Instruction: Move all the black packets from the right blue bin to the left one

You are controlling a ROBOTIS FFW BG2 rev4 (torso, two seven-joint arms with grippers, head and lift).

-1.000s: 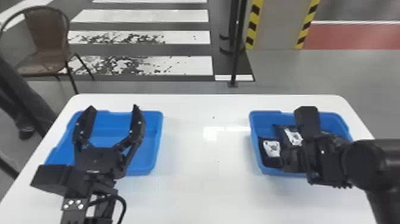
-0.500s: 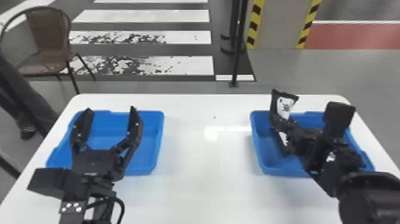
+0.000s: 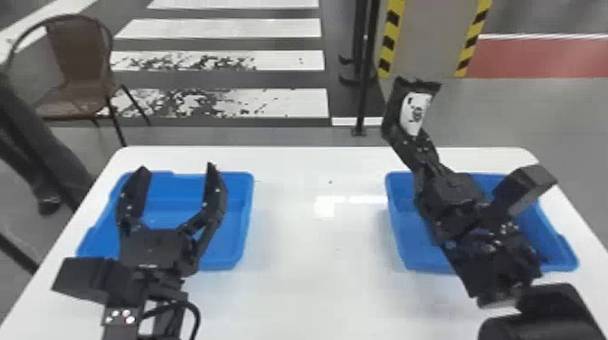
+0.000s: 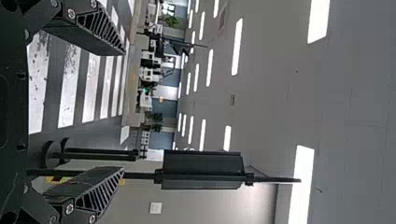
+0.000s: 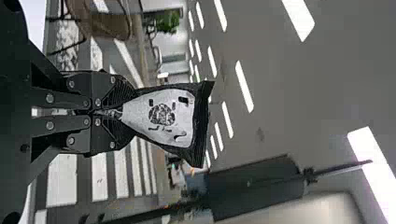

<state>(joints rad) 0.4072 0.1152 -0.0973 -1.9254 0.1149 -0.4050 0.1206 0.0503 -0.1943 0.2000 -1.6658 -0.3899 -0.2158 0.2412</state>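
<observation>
White table [image 3: 294,289] under two blue bins, brown chair [image 3: 77,54] and black pole [image 3: 363,90] past far edge. My right arm [image 3: 493,262] hides part of right blue bin [image 3: 398,221]. Black packet [image 3: 391,120] up high, white label [image 5: 161,116] with dark marks, pinched in my right gripper [image 3: 418,142]. My left gripper [image 3: 178,168] over left blue bin [image 3: 242,217], fingers wide apart.

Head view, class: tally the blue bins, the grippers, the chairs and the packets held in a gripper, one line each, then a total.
Blue bins: 2 (left bin, right bin)
Grippers: 2 (left gripper, right gripper)
Chair: 1
Held packet: 1
Total: 6
</observation>
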